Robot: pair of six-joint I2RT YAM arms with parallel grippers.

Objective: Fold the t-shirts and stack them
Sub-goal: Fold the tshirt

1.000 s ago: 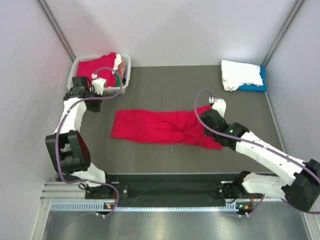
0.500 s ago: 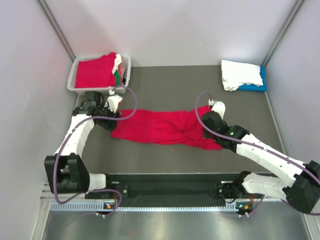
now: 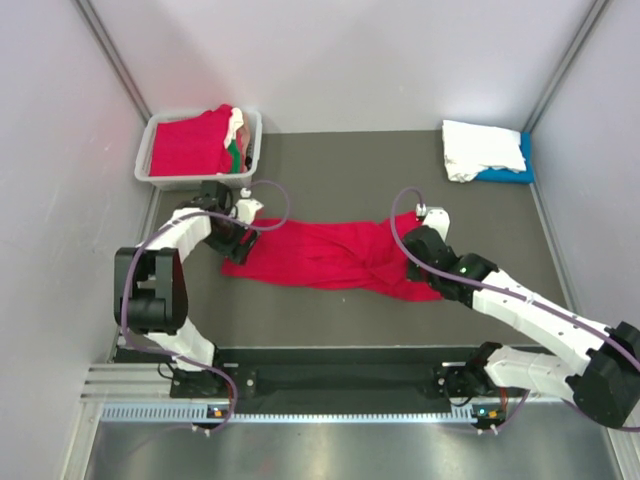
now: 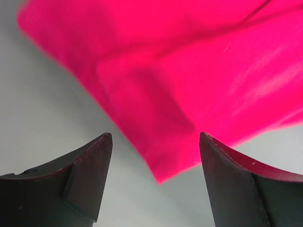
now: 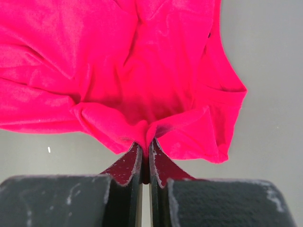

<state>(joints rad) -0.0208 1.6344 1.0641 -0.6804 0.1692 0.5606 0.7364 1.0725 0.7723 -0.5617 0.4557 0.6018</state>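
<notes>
Pinching soft bright red cloth t-shirt (image 3: 320,255), rumpled mid-frame on grey surface (image 3: 350,170), with clamped right end effector (image 5: 146,144); left end effector (image 4: 155,142) gaping over left corner. Limp, light, probably bunches: grab corners.

Several t-shirts (image 3: 320,255) (image 3: 185,148) (image 3: 482,148) (image 3: 505,176), one tub (image 3: 165,181), two grippers (image 4: 154,139) (image 5: 146,146)

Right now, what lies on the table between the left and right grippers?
The red t-shirt, spread lengthwise, as the top view shows. The right gripper pinches one end; the left gripper stands open over the other corner.
</notes>
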